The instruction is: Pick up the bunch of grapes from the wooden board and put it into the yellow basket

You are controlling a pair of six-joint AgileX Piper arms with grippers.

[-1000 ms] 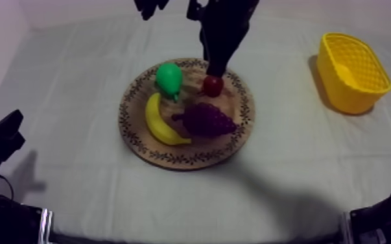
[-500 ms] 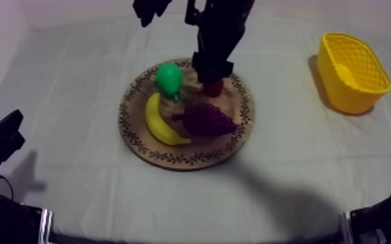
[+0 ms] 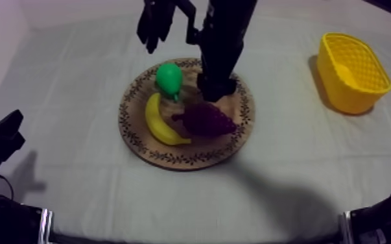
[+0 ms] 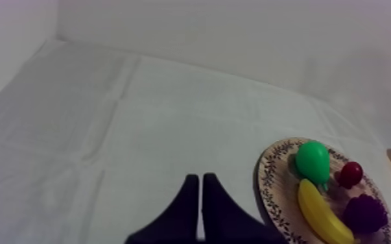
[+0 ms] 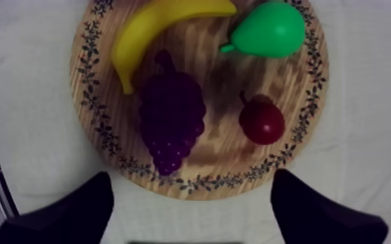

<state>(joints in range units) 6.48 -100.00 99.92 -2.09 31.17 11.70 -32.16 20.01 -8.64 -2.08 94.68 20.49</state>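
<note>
The purple bunch of grapes [image 3: 205, 121] lies on the round wooden board [image 3: 139, 139], between the banana [image 3: 159, 122] and the board's right rim. My right gripper [image 3: 215, 91] hangs over the back of the board, just behind the grapes. In the right wrist view the grapes [image 5: 170, 117] lie on the board [image 5: 94, 97] ahead of my right gripper [image 5: 194, 214], which is open, fingers wide apart and holding nothing. The yellow basket [image 3: 353, 71] stands at the far right. My left gripper [image 3: 0, 139] rests at the left edge, and in its own view the left gripper [image 4: 201, 195] is shut.
A green pear [image 5: 269, 31], a banana [image 5: 159, 26] and a small red fruit [image 5: 261, 122] share the board with the grapes. The pear [image 3: 169, 79] sits left of my right arm. Bare cloth lies between the board and the basket.
My right gripper has gone from shut to wide open. It has shifted slightly forward over the board and now covers the small red fruit in the top view. The left arm has not moved.
</note>
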